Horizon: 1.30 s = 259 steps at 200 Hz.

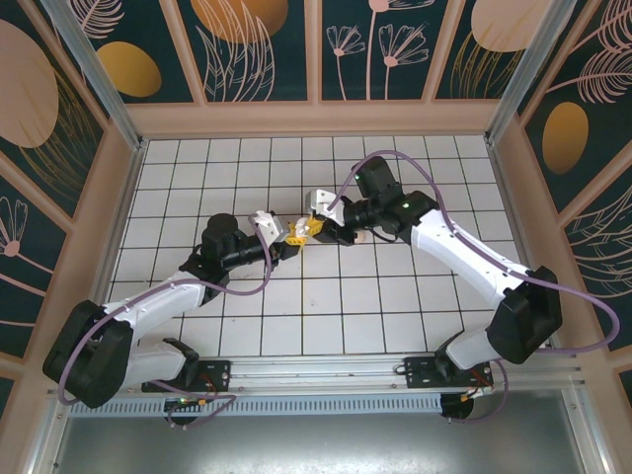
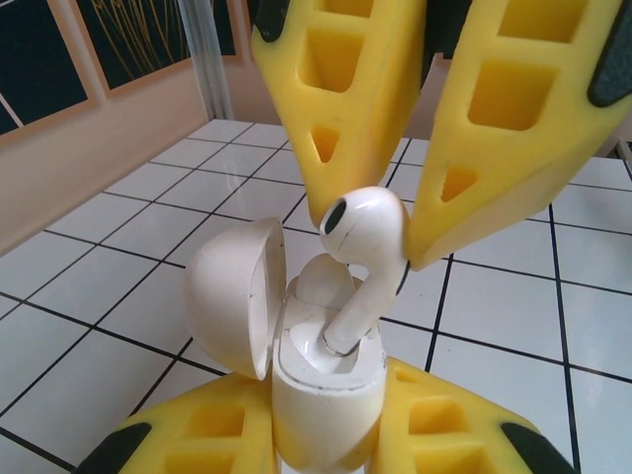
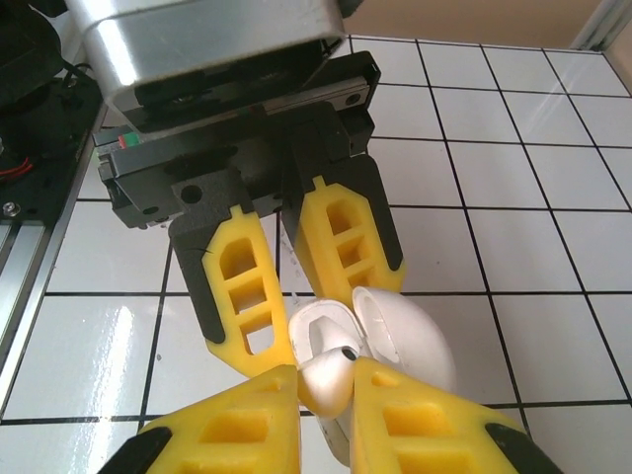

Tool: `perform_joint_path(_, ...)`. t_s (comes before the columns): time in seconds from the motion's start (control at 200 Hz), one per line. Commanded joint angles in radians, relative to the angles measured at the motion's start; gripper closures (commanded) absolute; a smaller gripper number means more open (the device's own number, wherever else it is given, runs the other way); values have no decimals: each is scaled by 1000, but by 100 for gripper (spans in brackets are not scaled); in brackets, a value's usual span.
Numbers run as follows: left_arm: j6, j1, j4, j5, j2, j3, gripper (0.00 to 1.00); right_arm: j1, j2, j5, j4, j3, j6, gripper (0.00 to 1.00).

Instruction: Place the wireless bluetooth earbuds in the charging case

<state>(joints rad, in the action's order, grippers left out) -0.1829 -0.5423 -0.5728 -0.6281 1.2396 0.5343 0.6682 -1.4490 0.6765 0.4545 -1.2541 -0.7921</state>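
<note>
The left end effector [image 2: 326, 430] is clamped tight around the lower body of the charging case [image 2: 326, 390], holding it upright above the desk [image 1: 395, 296] with its lid [image 2: 232, 296] hinged open to one side. The right end effector [image 2: 383, 225] comes in from opposite, its yellow fingers [image 2: 346, 109] pinched on the head of an earbud [image 2: 367, 219], whose stem reaches down into the case's open well. Just behind that stem a second pale rounded shape sits in the case, probably the other bud. In the top view the two meet over the middle of the desk, a white tiled surface with dark grid lines. Dark blue wall panels [image 1: 257, 49] with leaf and flower motifs, set in pale wooden frames, enclose it, and an aluminium rail [image 1: 326, 380] runs along the near edge.
</note>
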Motion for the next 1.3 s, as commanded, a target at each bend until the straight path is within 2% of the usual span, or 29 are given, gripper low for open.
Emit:
perform_joint_path(0.0, -11, -4, -36, -56, -34, 23, 81, 12, -28, -62, 56, -40, -46, 83)
perform_joint_path(0.525, -72, -3, 13, -22, -21, 16, 81, 19, -5, -71, 176, -127, -109, 83)
perform_joint_path(1.291, -95, -6, 18, -47, -38, 26, 81, 84, -90, -214, 330, -204, -218, 83)
